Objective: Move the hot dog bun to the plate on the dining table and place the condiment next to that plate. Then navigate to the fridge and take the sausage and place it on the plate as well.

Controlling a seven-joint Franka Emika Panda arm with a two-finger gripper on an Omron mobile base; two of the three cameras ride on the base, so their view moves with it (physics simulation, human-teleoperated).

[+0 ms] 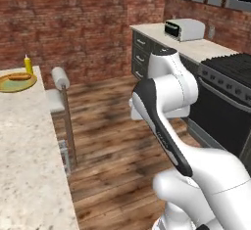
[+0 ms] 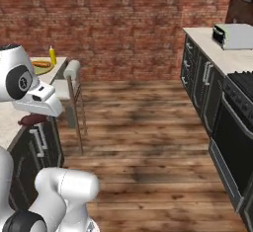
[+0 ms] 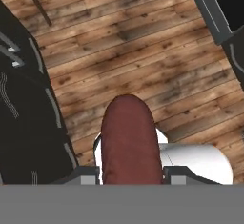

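Note:
My gripper [image 3: 129, 175] is shut on the sausage [image 3: 127, 139], a dark reddish-brown link that stands up between the fingertips above the wooden floor. From the right base view, the sausage [image 2: 30, 121] hangs under the hand beside the dining table's [image 2: 9, 117] edge. At the far end of the dining table [image 1: 29, 165] lies the yellow-rimmed plate [image 1: 7, 85] with the hot dog bun [image 1: 19, 77] on it. The yellow condiment [image 1: 28, 64] stands upright just behind the plate. The plate [image 2: 41, 71], bun [image 2: 42, 64] and condiment [image 2: 52, 55] also appear far left. The fridge is out of view.
A stool [image 1: 60, 77] with a white padded back stands at the table's side. Across the wooden floor [image 2: 143, 127] run dark cabinets, a counter with a toaster oven [image 1: 184, 29], and a black stove [image 1: 228, 99]. The floor between them is open.

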